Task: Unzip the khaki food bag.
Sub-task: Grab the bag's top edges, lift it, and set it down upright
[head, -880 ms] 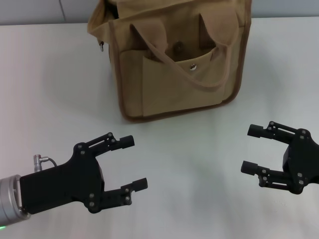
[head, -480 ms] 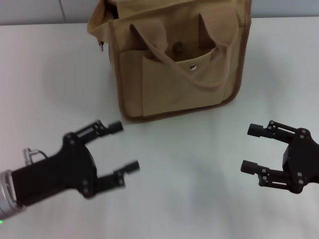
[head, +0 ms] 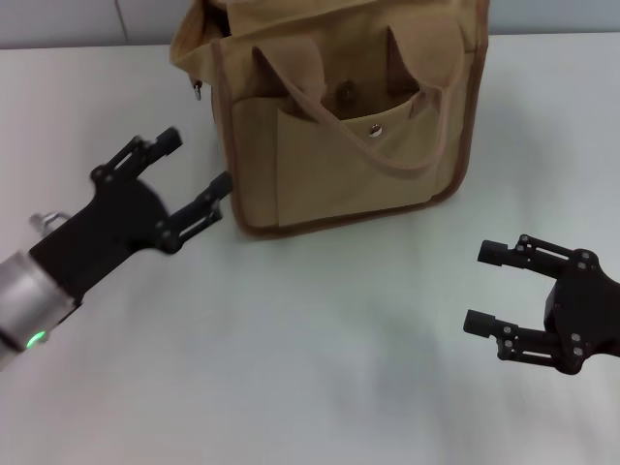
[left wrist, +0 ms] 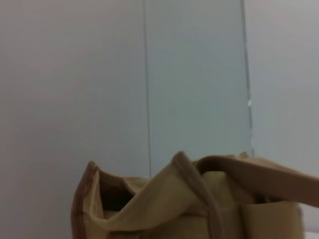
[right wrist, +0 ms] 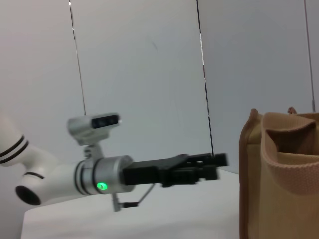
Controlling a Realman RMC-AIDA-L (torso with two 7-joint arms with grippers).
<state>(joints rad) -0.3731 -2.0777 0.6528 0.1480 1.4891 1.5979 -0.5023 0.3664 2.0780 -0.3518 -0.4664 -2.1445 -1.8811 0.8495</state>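
The khaki food bag (head: 344,116) stands upright at the back middle of the white table (head: 320,349). It has brown edge trim, a front pocket with a metal snap (head: 375,129) and a loop handle (head: 387,160) hanging over the front. A silver metal fitting (head: 197,91) hangs at its upper left corner. My left gripper (head: 198,161) is open, just left of the bag's lower left corner, with one fingertip close to the side. The bag also shows in the left wrist view (left wrist: 189,209) and the right wrist view (right wrist: 279,174). My right gripper (head: 481,288) is open and empty, in front of the bag to the right.
The bag's top gapes open at the left end (left wrist: 112,199). A grey panelled wall (left wrist: 194,74) stands behind the table. In the right wrist view my left gripper (right wrist: 219,166) hovers above the table beside the bag.
My left gripper has moved away from the front of the table, forward and slightly left, up to the bag's left side. The right gripper has barely moved.
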